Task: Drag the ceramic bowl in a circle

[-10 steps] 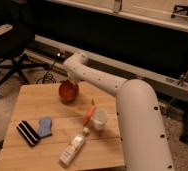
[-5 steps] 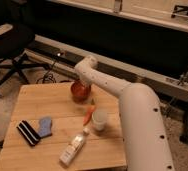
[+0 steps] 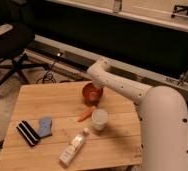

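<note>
The room was dim, with an office chair (image 3: 7,45) at the left. The pale wooden tabletop (image 3: 42,100) looked smooth. The white arm (image 3: 162,120) reached across it, its pincer (image 3: 96,89) at the red bowl (image 3: 89,95) near the back edge; wide or narrow, I could not tell. A wide circle would probably knock the nearby cup (image 3: 99,119) or carrot (image 3: 86,114).

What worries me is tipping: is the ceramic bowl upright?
Upright: the ceramic bowl sits rim-up on the wooden table; the gripper is at its rim.
</note>
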You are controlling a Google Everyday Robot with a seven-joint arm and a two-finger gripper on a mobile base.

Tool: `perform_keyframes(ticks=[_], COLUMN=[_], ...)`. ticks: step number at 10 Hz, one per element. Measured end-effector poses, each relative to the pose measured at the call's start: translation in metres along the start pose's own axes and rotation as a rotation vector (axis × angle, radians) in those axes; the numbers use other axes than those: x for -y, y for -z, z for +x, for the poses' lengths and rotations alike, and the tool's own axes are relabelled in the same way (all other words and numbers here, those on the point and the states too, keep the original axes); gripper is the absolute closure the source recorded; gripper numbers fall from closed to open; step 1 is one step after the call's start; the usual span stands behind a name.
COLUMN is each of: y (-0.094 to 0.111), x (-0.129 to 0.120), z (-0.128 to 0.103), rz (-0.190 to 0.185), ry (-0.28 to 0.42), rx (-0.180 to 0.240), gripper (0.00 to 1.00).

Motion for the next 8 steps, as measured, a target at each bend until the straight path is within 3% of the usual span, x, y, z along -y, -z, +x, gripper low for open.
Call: perform_keyframes(ticks=[4, 8], y=[0.020, 0.060], x=[0.048, 0.123], z=[-0.029, -0.024], rz=[-0.013, -0.005], ry=[0.140, 0.360], rx=[-0.003, -0.069], gripper=[1.00, 1.00])
